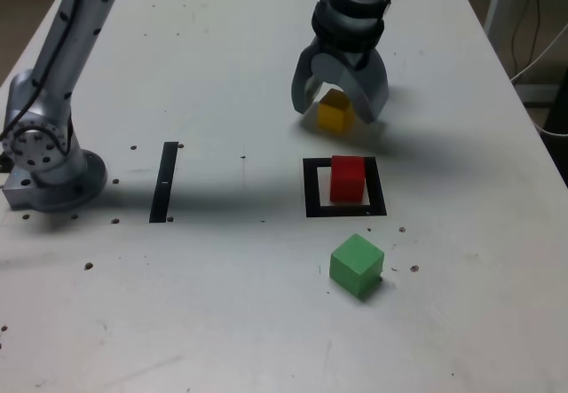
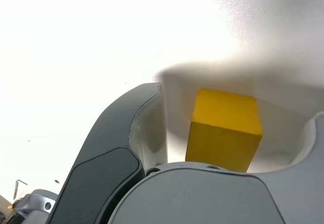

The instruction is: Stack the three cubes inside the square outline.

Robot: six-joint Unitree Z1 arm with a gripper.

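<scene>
My gripper [image 1: 337, 109] is open and hangs low over the table, its two grey fingers standing on either side of the yellow cube [image 1: 335, 119]. The wrist view shows the yellow cube [image 2: 225, 128] between the fingers [image 2: 121, 148] with a gap on each side, resting on the table. The red cube [image 1: 348, 178] sits inside the black square outline [image 1: 311, 189], just in front of the gripper in the exterior view. Nearer the camera, the green cube [image 1: 357, 265] lies on the bare table outside the outline.
A thin black strip [image 1: 165, 182] lies on the table at the exterior view's left of the outline. The arm's grey base [image 1: 44, 158] stands at the far left. Cables hang beyond the table's right edge [image 1: 524, 118].
</scene>
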